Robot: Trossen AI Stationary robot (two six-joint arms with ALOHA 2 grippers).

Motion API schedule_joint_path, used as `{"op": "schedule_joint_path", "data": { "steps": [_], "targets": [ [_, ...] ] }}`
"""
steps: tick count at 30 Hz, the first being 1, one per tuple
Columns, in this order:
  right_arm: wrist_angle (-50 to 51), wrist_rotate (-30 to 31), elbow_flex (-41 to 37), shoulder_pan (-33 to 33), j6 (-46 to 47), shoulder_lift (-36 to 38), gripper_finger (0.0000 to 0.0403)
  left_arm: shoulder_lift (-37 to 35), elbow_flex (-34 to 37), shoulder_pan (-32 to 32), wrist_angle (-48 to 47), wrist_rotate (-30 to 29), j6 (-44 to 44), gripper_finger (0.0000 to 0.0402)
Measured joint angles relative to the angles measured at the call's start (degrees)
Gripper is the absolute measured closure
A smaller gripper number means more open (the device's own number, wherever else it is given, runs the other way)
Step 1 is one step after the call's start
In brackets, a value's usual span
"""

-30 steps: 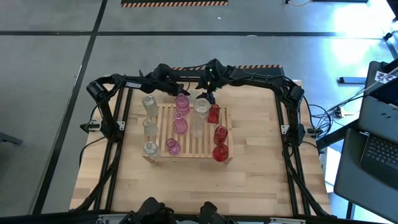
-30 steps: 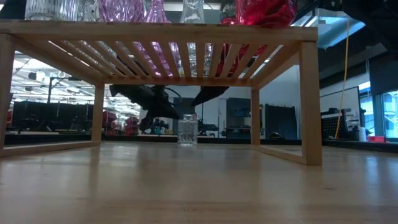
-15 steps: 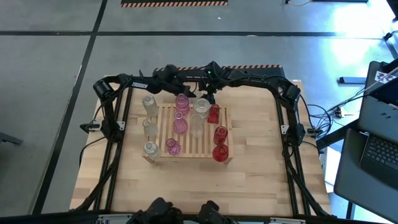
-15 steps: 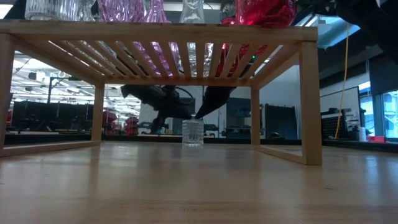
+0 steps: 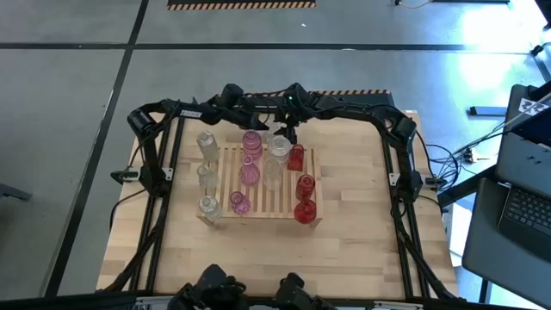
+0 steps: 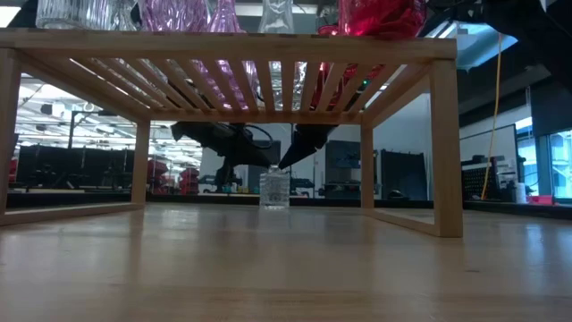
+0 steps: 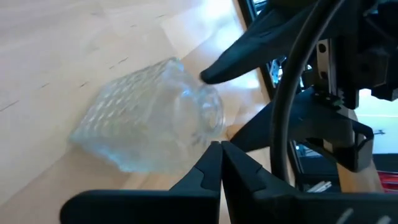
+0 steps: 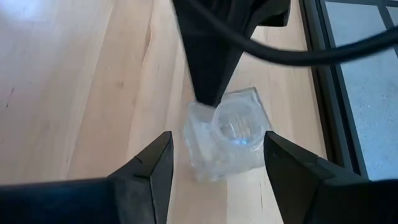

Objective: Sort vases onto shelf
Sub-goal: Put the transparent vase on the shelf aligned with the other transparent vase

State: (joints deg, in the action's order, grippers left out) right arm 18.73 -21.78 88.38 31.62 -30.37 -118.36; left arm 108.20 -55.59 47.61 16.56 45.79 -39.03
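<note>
Shelf [image 6: 223,45], nearest, carries sorted vases. Behind it, the clear vase [image 6: 274,188] has shifted slightly along the tabletop [image 6: 286,268], nudged by the left gripper [image 7: 221,152], fingers together. Right gripper [image 8: 214,155], fingers apart, straddles it, ready to grasp.

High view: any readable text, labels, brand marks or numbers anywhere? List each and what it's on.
None can be read for certain.
Left arm: a small white marking on its upper link, too small to read.
Hazard-striped strip on the floor: orange and black stripes only, no words.
Vases, shelf and clear square vase: no labels visible.
</note>
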Motion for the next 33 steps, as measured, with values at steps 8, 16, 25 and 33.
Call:
{"op": "schedule_joint_path", "data": {
  "steps": [8, 16, 25, 33],
  "targets": [
    [-0.69, 0.88, 0.0, 0.28, -0.04, 0.01, 0.0207, -0.76, -0.04, 3.55, -10.35, 0.74, 5.06, 0.0401],
    [-2.65, 1.29, 0.0, 0.28, -0.34, -0.04, 0.0207, -0.94, -0.04, 2.21, -14.42, -7.13, 10.69, 0.0401],
    [-4.26, 0.61, 0.35, 0.28, 0.1, -2.26, 0.0207, -0.63, -0.04, -1.06, -7.83, -12.2, 8.2, 0.0401],
    [-4.95, -1.28, 1.31, 0.28, 0.88, -3.55, 0.0208, -0.58, -0.04, -3.77, -7.77, -14.38, 9.19, 0.0401]
  ]
}}
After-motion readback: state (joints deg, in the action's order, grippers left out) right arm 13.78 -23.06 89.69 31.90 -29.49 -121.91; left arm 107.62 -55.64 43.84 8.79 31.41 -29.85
